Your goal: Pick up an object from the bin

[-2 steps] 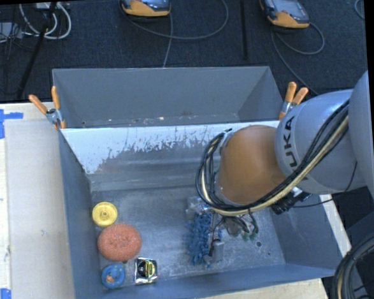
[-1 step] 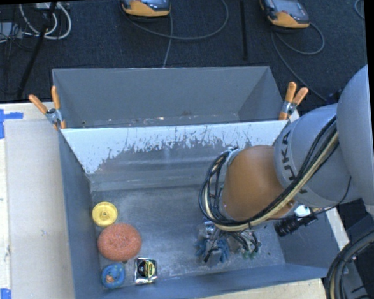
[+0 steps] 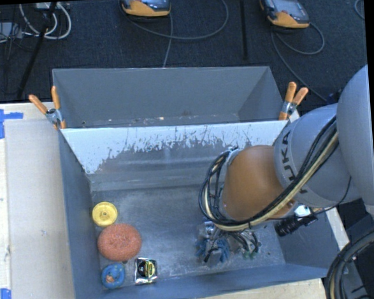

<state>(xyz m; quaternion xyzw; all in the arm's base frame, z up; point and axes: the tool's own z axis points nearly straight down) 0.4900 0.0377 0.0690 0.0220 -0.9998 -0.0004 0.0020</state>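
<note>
Gripper sits low at the bin floor, front right, pointing nearly straight down under the orange cover, cables looped alongside. Open or closed: can't tell, tip lost in clutter. Right at it lies a small blue thing, glossy and irregular, with a green bit beside it. Likely the pick target since the gripper is on it; not confirmed held. Other items are well apart, clustered front left: yellow disc, smooth hard plastic; red pad, round, rough, fibrous-looking; blue cap, round; tape measure, boxy, black and yellow, just beside the cap. Bin is dull grey metal with a sloped, scuffed back wall, so loose things probably slide to the flat floor.
</note>
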